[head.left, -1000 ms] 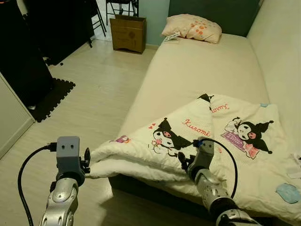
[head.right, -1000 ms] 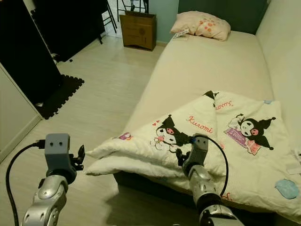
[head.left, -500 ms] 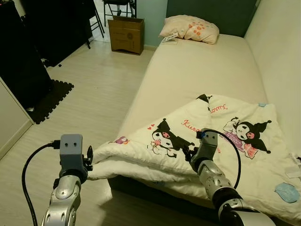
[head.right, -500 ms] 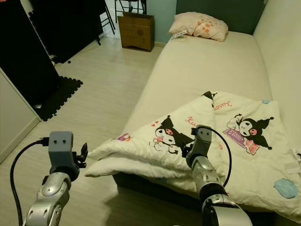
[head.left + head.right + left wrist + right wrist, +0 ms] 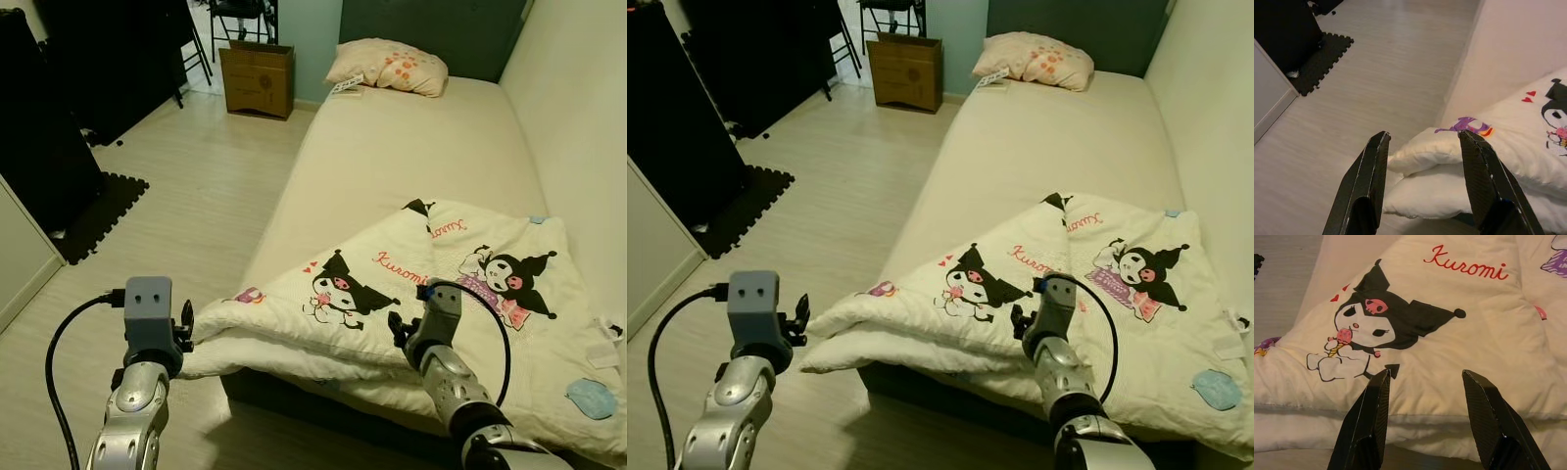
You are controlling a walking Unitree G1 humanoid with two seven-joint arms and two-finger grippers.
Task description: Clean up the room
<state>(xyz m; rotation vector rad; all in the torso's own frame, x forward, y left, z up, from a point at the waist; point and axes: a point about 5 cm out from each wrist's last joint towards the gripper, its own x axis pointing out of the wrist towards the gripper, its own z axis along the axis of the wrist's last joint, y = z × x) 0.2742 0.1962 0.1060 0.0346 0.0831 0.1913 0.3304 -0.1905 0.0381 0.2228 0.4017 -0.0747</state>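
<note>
A cream quilt printed with black cartoon figures lies folded over on the near end of the bed, its corner hanging past the bed's edge. My left gripper is open, just off that hanging corner above the floor. My right gripper is open too, low over the folded edge, beside the printed figure. Both arms reach forward, the left over the floor and the right over the quilt.
A beige mattress runs away from me with a spotted pillow at its head. A cardboard box stands on the wooden floor at the far end. Dark furniture and a black mat line the left.
The camera has shifted a little, so the scene sits slightly lower and left. My right gripper has edged to the right along the quilt's folded edge. The left gripper holds its place.
</note>
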